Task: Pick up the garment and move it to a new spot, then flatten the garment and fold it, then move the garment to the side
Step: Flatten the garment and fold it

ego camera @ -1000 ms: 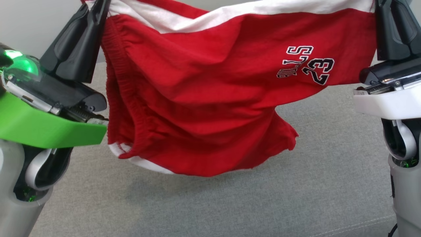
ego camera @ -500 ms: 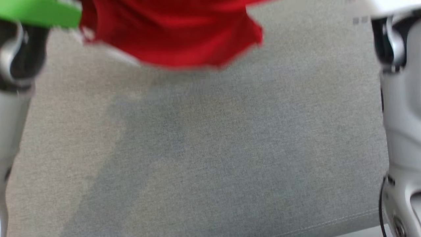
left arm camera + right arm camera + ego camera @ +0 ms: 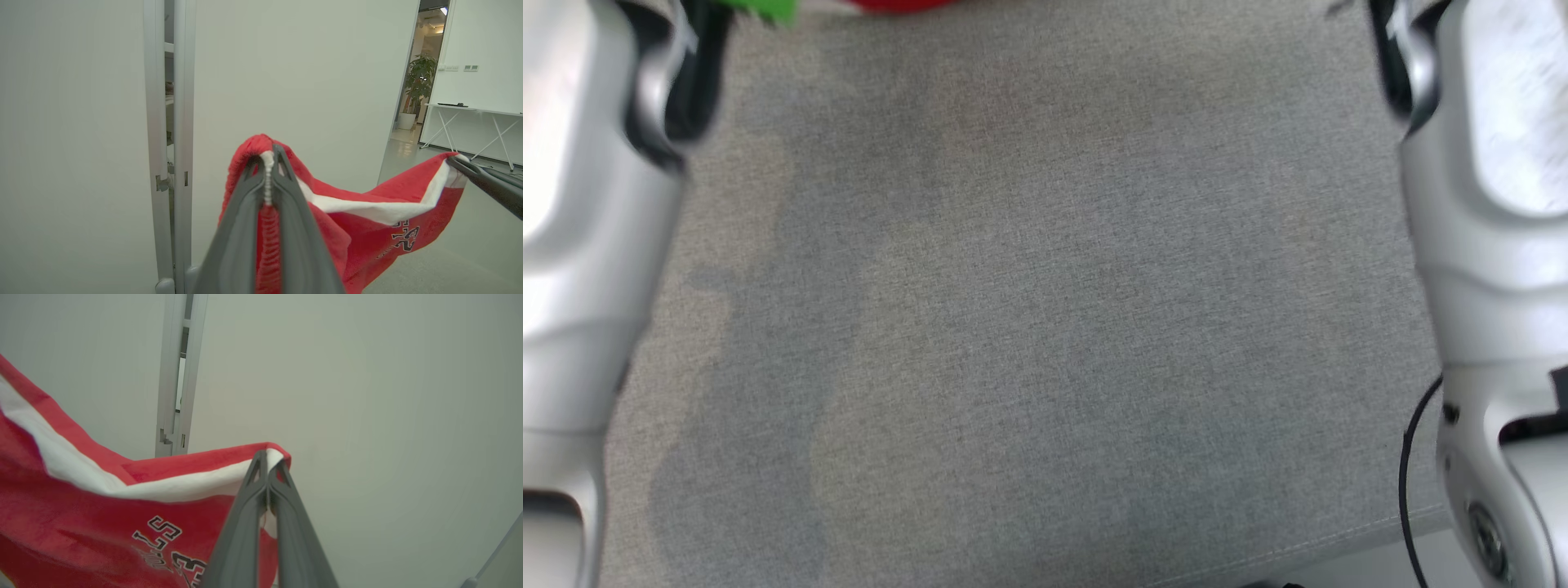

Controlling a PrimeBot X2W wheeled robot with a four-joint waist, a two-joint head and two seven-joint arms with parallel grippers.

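Red cloth with a white band hangs stretched between your two grippers. The garment (image 3: 367, 220) is up in the air in front of a pale wall (image 3: 306, 61), touching nothing but the fingers that hold it.

Your left gripper (image 3: 267, 157) is clamped on one end. The ribbed edge is pinched between its dark fingers, and red fabric bunches over the tips. Your right gripper (image 3: 267, 455) is closed tight on the opposite end, at the corner where the white band runs out. From the left wrist view you see it at the far right, gripping that same corner.

Between the two grips the top edge sags a little and the rest drapes downward. Black-and-white lettering (image 3: 171, 547) sits on the red panel, nearer the right gripper.

From the head view you look down on a grey woven surface (image 3: 1045, 327) marked with soft shadows. It is flanked by your left forearm (image 3: 580, 229) and right forearm (image 3: 1486, 204). A sliver of red shows at the top edge beside a bit of green cover (image 3: 764, 8). A black cable (image 3: 1409, 465) curves low beside the right forearm.

Behind the garment stands a grey door frame (image 3: 167, 122). Far off to the right, a doorway opens onto a potted plant (image 3: 419, 81) and a white table (image 3: 470, 108).
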